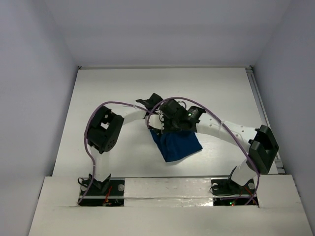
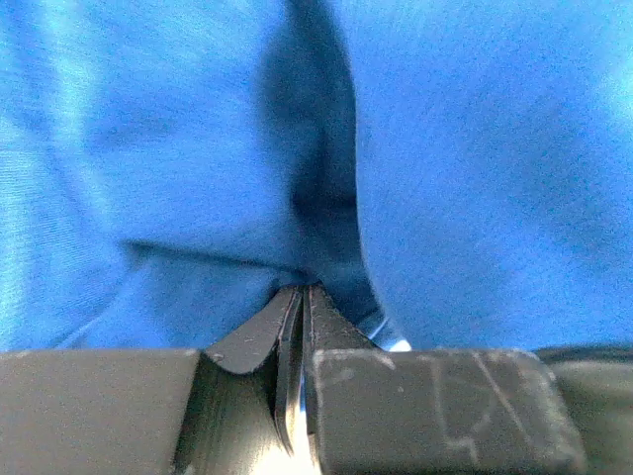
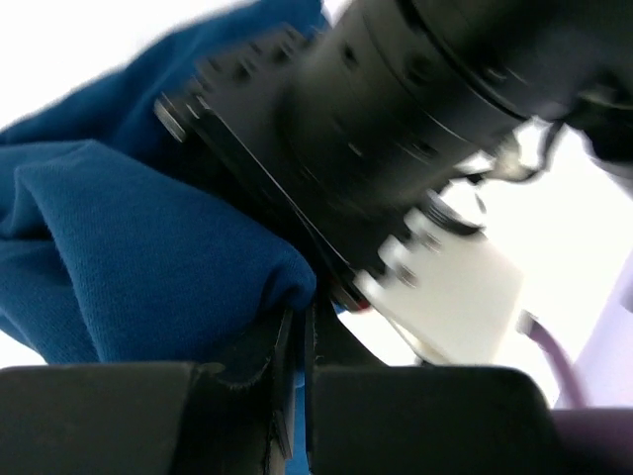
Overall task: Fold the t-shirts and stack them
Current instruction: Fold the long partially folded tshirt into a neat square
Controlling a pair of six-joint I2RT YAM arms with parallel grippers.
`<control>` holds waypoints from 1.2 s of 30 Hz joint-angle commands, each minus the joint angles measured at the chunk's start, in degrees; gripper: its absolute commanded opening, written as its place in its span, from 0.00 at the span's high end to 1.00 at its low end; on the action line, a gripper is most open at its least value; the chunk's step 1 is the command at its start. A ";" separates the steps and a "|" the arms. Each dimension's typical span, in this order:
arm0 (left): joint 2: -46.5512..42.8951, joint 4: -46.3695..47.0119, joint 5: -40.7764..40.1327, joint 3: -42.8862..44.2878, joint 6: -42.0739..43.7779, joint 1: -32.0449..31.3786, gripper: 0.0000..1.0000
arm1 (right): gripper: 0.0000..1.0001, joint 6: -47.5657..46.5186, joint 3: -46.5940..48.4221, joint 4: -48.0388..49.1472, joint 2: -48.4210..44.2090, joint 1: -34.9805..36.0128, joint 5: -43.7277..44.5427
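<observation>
Top external view: the table [image 1: 123, 88] carries one item, the shirt [image 1: 179, 147]. It sits at mid-table, towards the near edge, between the two arms and directly below their meeting wrists. It is a bunched blue mass, not spread out. Whether its lower part rests on the table or hangs just clear cannot be told.

Orientation: no collar, sleeve, hem or print is visible, so which way the shirt points cannot be stated. The visible mass is roughly four-sided. Its longer side slants from near-left to far-right, and its upper edge is gathered under the wrists.

Left fingers [image 2: 247, 341]: closed to a slit, pinching a fold of the shirt at their tips. Cloth fills the rest of that view.

Right fingers [image 3: 252, 346]: likewise closed, holding a rounded fold of the shirt. The left arm's wrist [image 3: 396, 129] is just beside them.

Risks, as judged:
- Both holds are tip pinches on gathered cloth, and a pull apart may slip one free.
- Either pinch may take several layers, so the shirt would open crooked and fold badly.
- The wrists are very close, and any twist may knock them together or snag the purple cable [image 1: 118, 103].
</observation>
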 commanded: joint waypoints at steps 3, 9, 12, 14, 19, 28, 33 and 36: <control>-11.15 4.79 -2.28 5.35 -1.50 3.58 1.00 | 1.00 -0.24 2.98 9.44 1.05 -0.99 0.85; -14.05 6.12 -2.81 7.73 -3.79 11.94 1.00 | 1.00 0.03 3.16 9.97 2.79 -0.99 1.38; -15.10 6.47 -3.25 7.12 -3.97 14.13 1.00 | 1.00 -0.15 3.51 9.36 4.47 -0.99 1.82; -15.98 6.82 -5.35 6.06 -4.05 14.14 1.00 | 1.00 -0.15 3.60 9.09 6.14 -0.99 2.26; -18.09 8.05 -6.77 3.52 -4.49 16.07 1.00 | 1.00 0.38 4.47 9.62 9.48 -0.99 4.72; -22.66 9.37 -4.40 -0.70 -4.23 22.05 1.00 | 1.00 2.22 7.64 14.27 16.33 -1.51 8.85; -23.46 9.63 -3.17 -2.64 -3.88 22.05 1.00 | 0.83 3.98 8.26 18.48 19.85 -1.51 16.14; -23.63 9.54 -3.08 -3.34 -3.26 22.05 1.00 | 0.63 5.21 7.47 22.16 20.56 -1.51 19.56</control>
